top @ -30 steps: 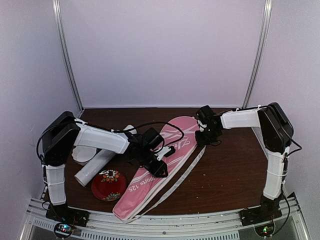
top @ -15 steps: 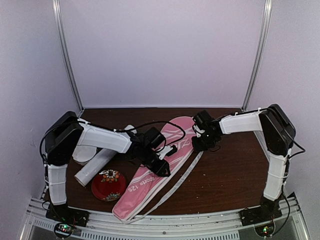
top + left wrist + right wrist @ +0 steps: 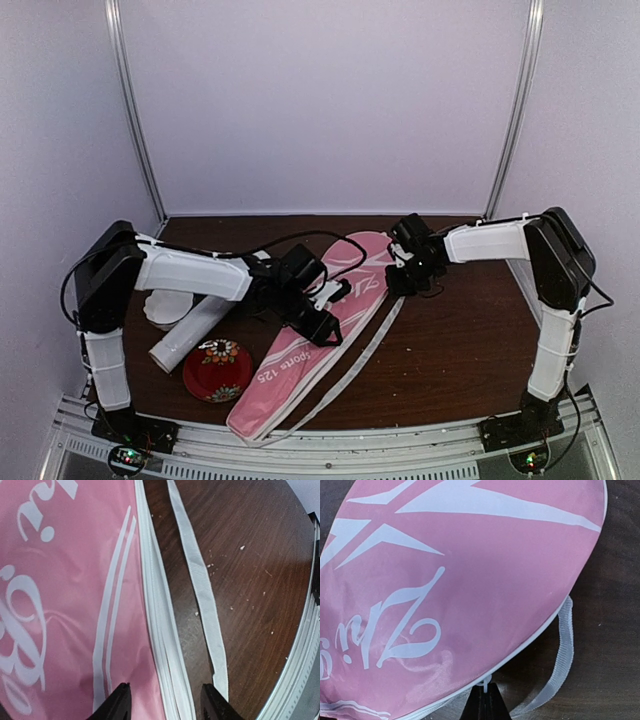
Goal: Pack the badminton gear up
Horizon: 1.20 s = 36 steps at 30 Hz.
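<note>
Pinching the white zip pull [image 3: 484,684], the right end effector [image 3: 485,702] looks clamped on it at the wide far end of the pink bag [image 3: 470,570]. The left end effector [image 3: 168,702] hangs half open over the zip seam [image 3: 160,630], gripping nothing. I'd draw the pull along that seam while the left pins the fabric. The bag lies diagonally across the desk [image 3: 460,330]. Its lettering reads "Sports 125", and the script is illegible.

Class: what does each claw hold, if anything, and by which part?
The right claw pinches the pink bag by its white zipper pull. The left claw is open over the bag's edge, holding nothing.
</note>
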Each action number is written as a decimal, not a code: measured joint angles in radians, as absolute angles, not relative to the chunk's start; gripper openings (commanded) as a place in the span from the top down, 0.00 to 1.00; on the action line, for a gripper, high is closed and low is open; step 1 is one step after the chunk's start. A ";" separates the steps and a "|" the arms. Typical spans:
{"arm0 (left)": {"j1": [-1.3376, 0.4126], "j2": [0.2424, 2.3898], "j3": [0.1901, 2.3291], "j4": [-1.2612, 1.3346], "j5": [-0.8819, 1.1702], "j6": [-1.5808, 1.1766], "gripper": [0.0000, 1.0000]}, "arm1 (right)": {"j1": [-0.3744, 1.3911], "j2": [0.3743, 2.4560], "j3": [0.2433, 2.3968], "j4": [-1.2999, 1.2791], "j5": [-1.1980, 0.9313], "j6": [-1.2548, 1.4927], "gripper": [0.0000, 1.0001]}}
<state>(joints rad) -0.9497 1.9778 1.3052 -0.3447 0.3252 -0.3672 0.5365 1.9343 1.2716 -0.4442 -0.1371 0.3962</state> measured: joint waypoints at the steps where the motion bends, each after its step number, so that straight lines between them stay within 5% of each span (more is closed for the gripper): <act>1: -0.949 1.950 1.296 -0.348 0.313 -0.369 0.49 | 0.530 1.936 1.282 -0.447 -0.142 0.396 1.00; 11: -0.941 1.611 1.074 -0.448 0.166 -0.392 0.46 | 0.501 1.962 1.337 -0.461 -0.154 0.396 1.00; 17: -0.959 1.650 1.023 -0.507 0.123 -0.399 0.46 | 0.496 1.962 1.341 -0.469 -0.157 0.392 1.00; 26: -0.999 1.786 1.107 -0.506 0.113 -0.445 0.70 | 0.496 1.962 1.348 -0.471 -0.162 0.389 1.00; 36: -0.995 1.825 1.127 -0.468 0.116 -0.501 0.75 | 0.545 1.916 1.246 -0.424 -0.166 0.399 1.00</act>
